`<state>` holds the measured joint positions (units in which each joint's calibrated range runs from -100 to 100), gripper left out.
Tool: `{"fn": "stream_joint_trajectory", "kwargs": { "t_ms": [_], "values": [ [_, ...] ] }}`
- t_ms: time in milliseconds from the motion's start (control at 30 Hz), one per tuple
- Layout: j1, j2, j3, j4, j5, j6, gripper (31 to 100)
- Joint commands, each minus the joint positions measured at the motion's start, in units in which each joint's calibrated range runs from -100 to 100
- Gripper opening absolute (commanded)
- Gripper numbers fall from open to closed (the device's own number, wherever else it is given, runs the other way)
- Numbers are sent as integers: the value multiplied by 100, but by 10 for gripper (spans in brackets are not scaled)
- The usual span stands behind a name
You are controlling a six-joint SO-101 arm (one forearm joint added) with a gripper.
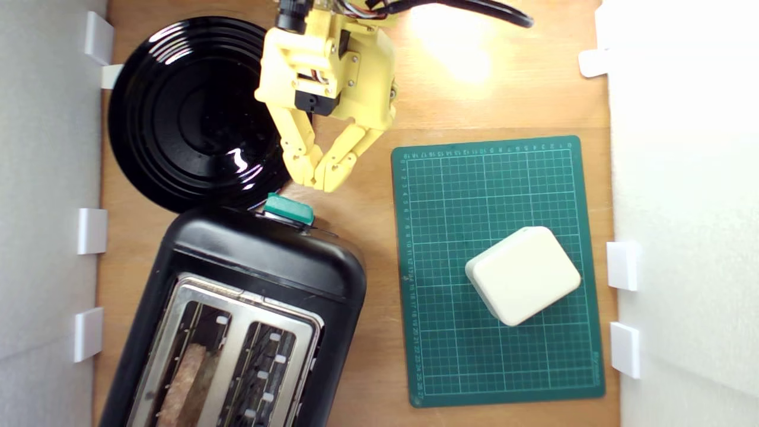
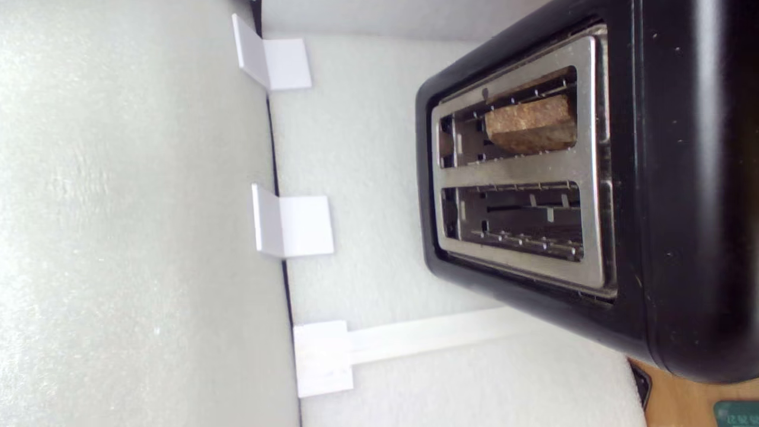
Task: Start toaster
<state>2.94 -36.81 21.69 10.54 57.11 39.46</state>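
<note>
The gripper (image 1: 317, 178) is clenched and holds nothing. The toaster (image 1: 249, 308) stands just in front of its tips, and the teal lever knob (image 1: 289, 209) lies directly ahead, near but apart.

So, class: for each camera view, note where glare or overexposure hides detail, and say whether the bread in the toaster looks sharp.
Exterior view: a bright hotspot washes out the wooden table, and highlights streak the black plate; the bread in the toaster looks soft and dim. Wrist view: the white foam wall is pale and nearly featureless; the bread shows clearly.
</note>
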Motion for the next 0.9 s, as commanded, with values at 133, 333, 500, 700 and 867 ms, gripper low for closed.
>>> {"fn": "stream_joint_trajectory", "kwargs": {
  "t_ms": [133, 333, 500, 700, 867],
  "values": [
    [159, 333, -638, 90, -70, 10, 314],
    [159, 533, -647, 240, -79, -27, 314],
    [167, 708, -747, 240, -122, -27, 314],
    [302, 966, -919, 165, -130, -32, 314],
    [325, 1299, -1210, 193, -130, -32, 314]
  ]
}}
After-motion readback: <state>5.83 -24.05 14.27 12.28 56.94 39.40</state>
